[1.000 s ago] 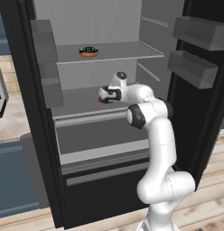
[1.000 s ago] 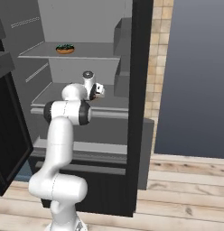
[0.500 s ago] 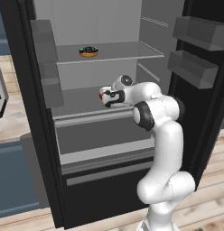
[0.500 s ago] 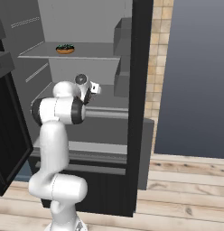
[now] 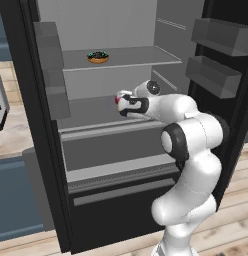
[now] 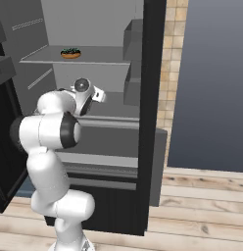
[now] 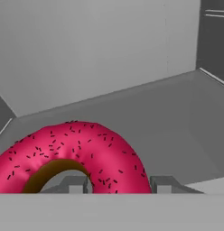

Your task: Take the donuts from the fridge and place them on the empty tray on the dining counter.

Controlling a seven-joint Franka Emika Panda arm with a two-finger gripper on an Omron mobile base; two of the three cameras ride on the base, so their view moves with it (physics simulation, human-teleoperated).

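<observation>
The gripper [image 7: 117,185] clasps a glossy pink-iced ring donut [image 7: 73,153], dark-sprinkled, above the fridge's smooth grey shelf [image 7: 168,113].

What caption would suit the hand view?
The hand grips the pink donut by its ring inside the grey fridge.
</observation>
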